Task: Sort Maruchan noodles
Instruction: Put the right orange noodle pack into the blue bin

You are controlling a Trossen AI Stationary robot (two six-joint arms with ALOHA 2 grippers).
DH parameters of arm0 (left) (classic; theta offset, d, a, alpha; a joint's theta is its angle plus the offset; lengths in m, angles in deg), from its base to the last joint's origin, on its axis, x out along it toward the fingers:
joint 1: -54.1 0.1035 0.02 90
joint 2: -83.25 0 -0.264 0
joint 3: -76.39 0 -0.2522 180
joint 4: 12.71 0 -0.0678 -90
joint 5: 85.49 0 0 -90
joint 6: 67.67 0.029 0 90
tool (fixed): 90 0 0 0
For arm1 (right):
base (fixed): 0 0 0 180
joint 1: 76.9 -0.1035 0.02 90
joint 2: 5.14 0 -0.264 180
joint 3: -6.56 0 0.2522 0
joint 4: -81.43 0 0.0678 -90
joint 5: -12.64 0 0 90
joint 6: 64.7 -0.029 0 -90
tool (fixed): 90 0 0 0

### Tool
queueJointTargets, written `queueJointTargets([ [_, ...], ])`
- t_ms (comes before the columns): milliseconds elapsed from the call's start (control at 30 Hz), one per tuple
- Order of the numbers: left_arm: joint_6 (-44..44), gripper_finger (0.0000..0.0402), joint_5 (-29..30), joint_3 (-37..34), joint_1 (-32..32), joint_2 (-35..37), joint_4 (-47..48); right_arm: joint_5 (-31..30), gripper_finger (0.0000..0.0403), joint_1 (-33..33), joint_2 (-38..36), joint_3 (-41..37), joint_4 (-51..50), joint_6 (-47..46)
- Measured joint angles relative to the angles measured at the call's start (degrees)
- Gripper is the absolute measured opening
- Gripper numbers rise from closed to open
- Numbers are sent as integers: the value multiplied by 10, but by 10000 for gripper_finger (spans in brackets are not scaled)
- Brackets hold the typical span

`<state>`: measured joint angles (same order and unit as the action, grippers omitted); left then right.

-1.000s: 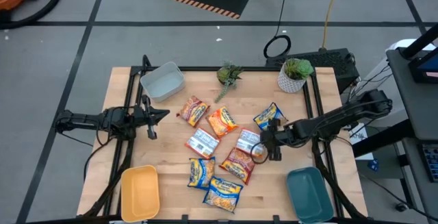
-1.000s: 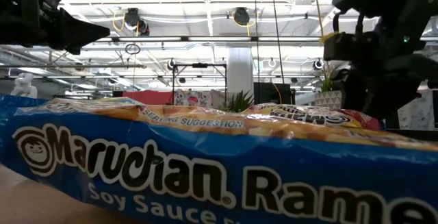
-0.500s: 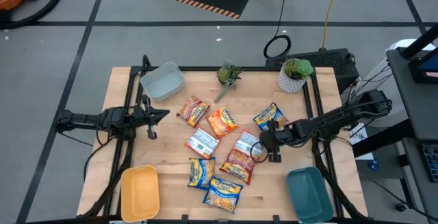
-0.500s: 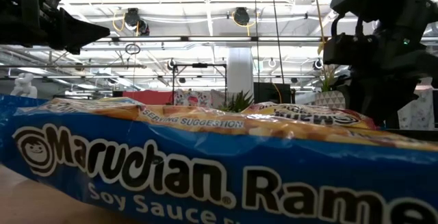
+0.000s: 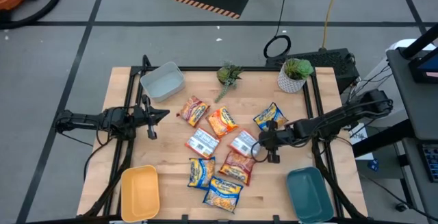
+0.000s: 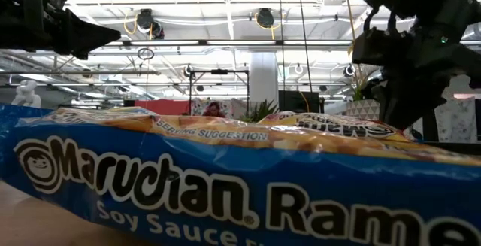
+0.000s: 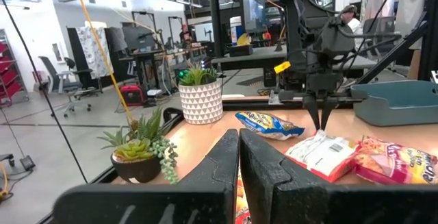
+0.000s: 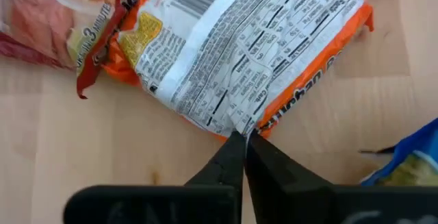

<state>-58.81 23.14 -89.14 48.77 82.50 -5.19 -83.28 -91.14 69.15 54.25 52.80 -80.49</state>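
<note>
fingers point(image 8: 236, 157) pinching orange packet point(image 8: 253, 59), bins point(image 5: 162, 81) hold nothing

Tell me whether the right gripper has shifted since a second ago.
Yes. In the high view the right gripper has edged away from the teal bin, toward the white-backed packet, and shut on its edge.

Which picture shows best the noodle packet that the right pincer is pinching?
The right wrist view: the white-backed orange packet fills it, its edge nipped by the shut right pincer. The high view shows it small. The left wrist view shows it far off. In the low view I cannot pick it out.
</note>
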Motion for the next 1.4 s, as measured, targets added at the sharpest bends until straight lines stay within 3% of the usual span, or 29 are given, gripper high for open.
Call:
queueJointTargets([
  [367,1,21,4,0,0,0,0,-103,0,-1,-69,0,58,33],
  [567,-21,21,90,0,0,0,-20,-183,0,-1,-107,0,144,126],
  [800,-97,21,90,0,0,0,-41,-183,0,-1,-127,0,265,242],
  [1000,-195,28,27,0,0,-25,-46,-180,0,-1,-126,0,388,319],
  [1200,-293,86,-19,0,-17,-78,-48,-160,0,-1,-122,1,480,385],
  [1400,-321,148,-24,0,-70,-149,-117,-104,0,0,-122,4,554,431],
])
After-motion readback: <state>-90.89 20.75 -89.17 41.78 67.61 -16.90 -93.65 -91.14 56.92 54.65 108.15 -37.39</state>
